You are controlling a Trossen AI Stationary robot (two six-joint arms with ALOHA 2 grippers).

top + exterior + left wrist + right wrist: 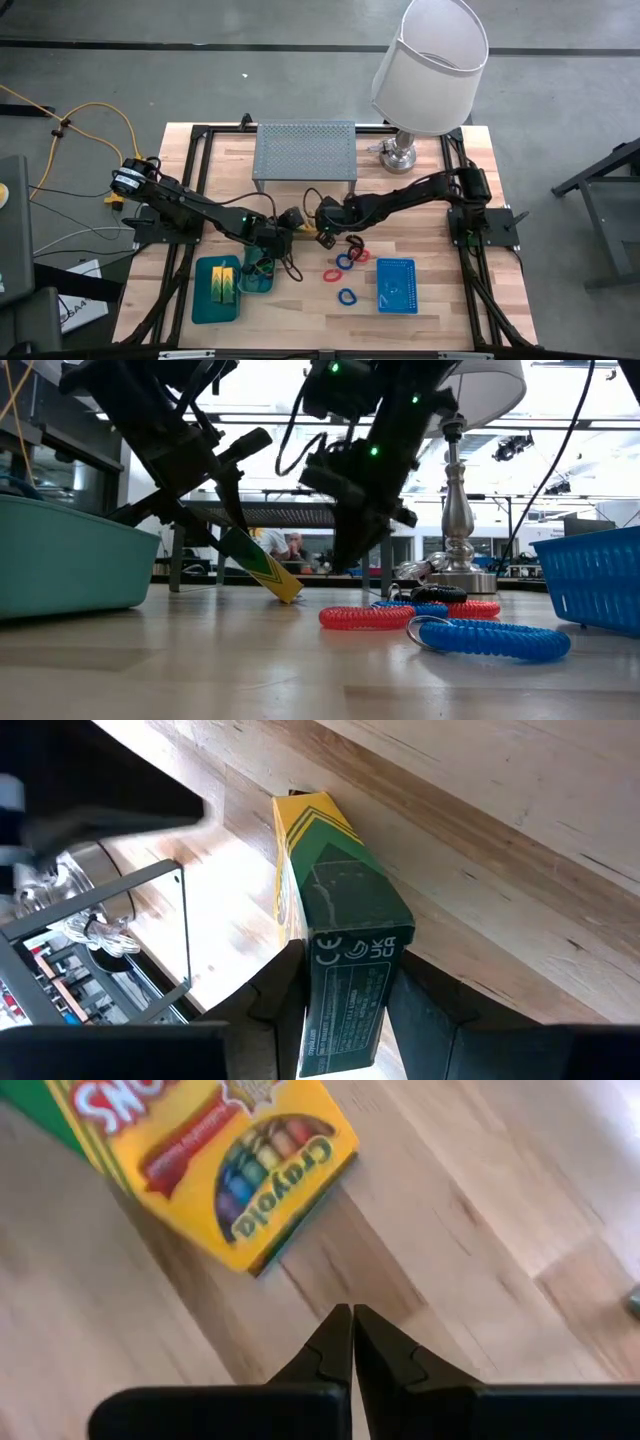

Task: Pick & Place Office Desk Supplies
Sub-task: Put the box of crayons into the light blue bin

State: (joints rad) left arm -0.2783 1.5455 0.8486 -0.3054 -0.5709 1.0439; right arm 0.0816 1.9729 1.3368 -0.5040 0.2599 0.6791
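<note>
1. Crayon box (340, 950) clamped in left gripper (345, 1020), tilted with one corner on the counter (440, 320) at mid-table, seemingly poised for lifting toward the teal trays (205, 305).
2. Yellow-green blocks (225, 282) already lodged in one tray.
3. Right gripper (352, 1342) clenched and empty, hovering just beside the box, possibly steadying it.
4. Band loops (400, 617) strewn beside the blue mesh basket (397, 286); riser shelf (305, 152) and lamp (430, 60) well behind, clear of the path.

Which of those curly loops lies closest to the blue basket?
The red loop touching the black one, beside the blue mesh basket; the other loops lie farther from it.
</note>
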